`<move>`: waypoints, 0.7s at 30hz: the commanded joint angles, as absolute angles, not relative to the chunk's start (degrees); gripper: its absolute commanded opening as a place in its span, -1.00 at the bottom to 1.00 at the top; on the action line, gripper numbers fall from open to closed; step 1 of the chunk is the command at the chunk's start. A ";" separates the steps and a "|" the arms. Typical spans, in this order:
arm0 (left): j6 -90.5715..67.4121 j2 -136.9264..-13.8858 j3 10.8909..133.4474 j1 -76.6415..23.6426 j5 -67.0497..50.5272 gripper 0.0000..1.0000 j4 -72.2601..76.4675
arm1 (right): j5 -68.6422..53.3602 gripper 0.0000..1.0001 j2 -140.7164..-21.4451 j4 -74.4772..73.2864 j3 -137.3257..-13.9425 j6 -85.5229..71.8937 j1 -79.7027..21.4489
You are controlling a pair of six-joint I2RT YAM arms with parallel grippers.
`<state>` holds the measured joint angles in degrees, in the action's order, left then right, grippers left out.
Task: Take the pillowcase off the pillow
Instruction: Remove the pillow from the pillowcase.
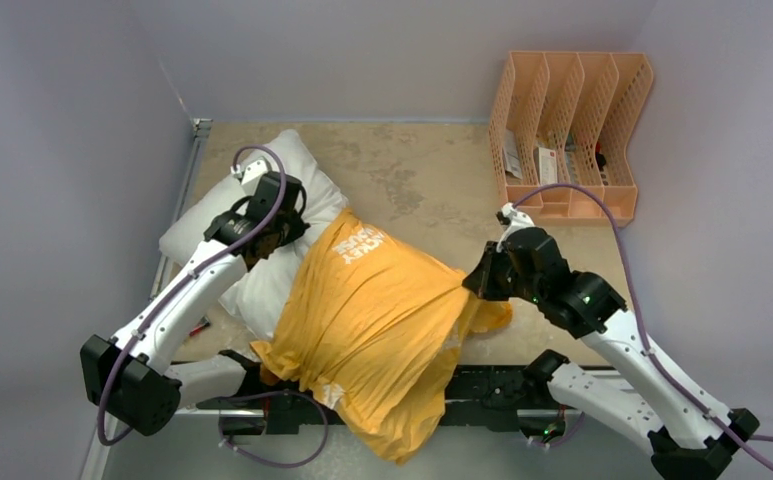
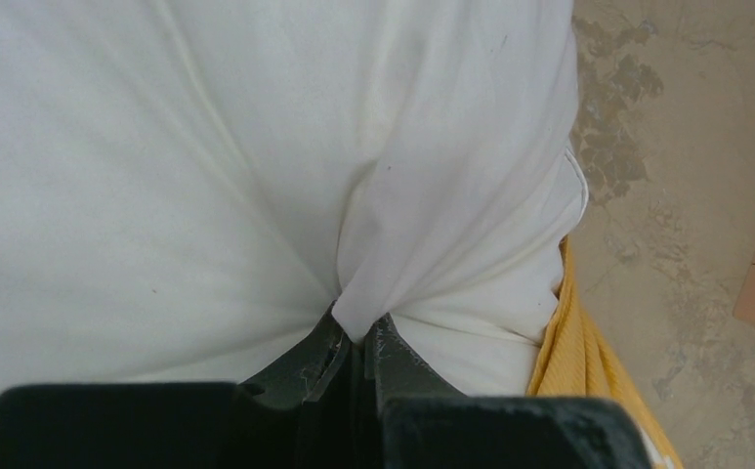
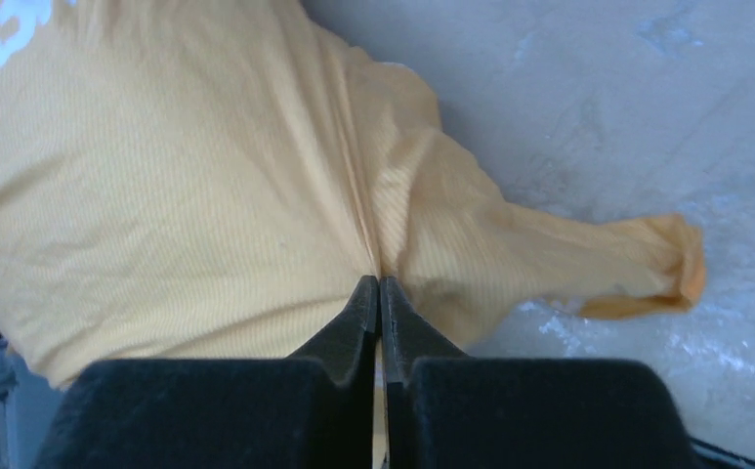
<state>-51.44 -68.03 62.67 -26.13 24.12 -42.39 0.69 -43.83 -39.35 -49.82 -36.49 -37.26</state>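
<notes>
Mottled table — pillowcase lettering blurred, pillow exposed.

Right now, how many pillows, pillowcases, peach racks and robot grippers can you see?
White pillow: 1
Orange-yellow pillowcase: 1
Peach rack: 1
Grippers: 2, the left gripper and the right gripper
Total: 5

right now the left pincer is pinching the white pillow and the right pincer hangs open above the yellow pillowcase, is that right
One thing is off. The left pincer does pinch the white pillow, but the right pincer is not open above the pillowcase: the right wrist view shows it shut on a fold of the yellow cloth.
</notes>
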 commanded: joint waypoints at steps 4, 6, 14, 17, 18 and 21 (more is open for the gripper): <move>-48.94 -66.10 62.47 -21.21 34.94 -1.00 -50.10 | 25.92 -1.00 -40.53 -58.52 -58.35 -45.84 -36.87; -49.12 -66.05 62.56 -21.10 34.79 -1.00 -50.25 | 27.62 -1.00 -38.53 -59.08 -58.18 -47.48 -36.87; -44.54 -62.54 59.51 -22.00 20.34 -1.00 -40.43 | 2.80 -0.02 -43.36 -34.37 -58.37 -36.48 -36.85; -44.22 -60.83 58.08 -25.84 18.65 -1.00 -37.48 | -7.70 0.21 -55.59 -26.97 -63.29 -34.43 -36.92; -44.09 -60.87 58.06 -27.77 19.43 -1.00 -37.45 | -10.54 0.27 -58.87 -24.47 -65.14 -33.61 -36.97; -43.93 -60.80 58.24 -32.07 20.98 -1.00 -36.94 | -14.21 0.51 -69.36 -19.23 -71.35 -29.81 -37.57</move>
